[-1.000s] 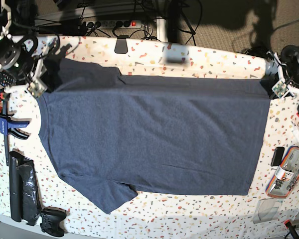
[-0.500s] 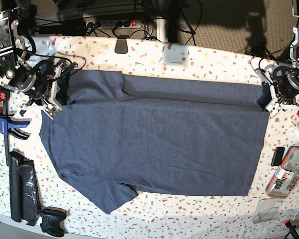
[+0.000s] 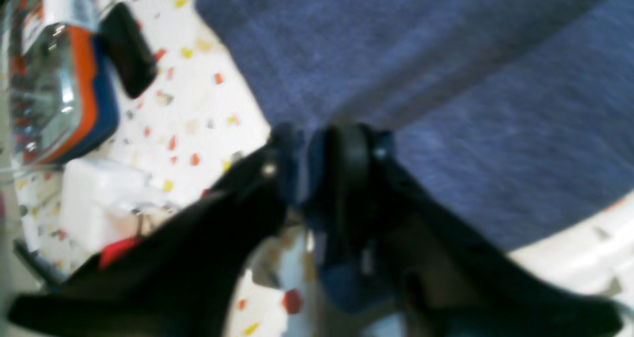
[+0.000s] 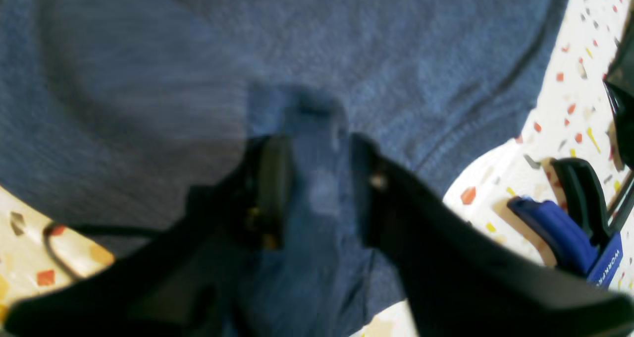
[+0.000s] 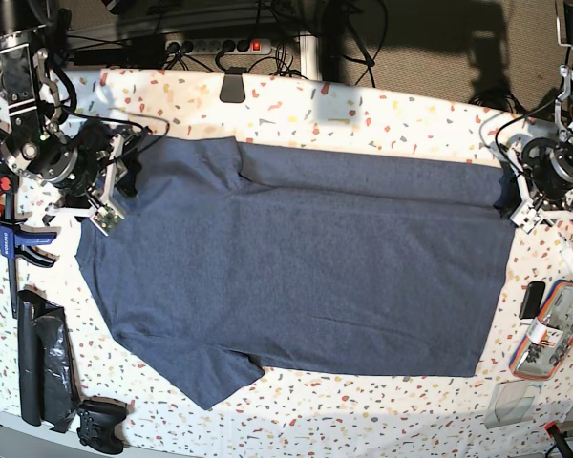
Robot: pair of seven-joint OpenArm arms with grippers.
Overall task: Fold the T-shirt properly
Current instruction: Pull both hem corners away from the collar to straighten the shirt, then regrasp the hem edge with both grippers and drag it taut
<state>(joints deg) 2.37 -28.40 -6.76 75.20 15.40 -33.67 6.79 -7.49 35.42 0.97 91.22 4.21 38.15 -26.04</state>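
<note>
Left tool, jaws opening on the hem corner of the T-shirt near the worktop's right edge. Right tool, jaws part open around a fold of shoulder cloth near the left edge. The shirt lies spread across the worktop centre; bare margins run along the far and near edges.
</note>
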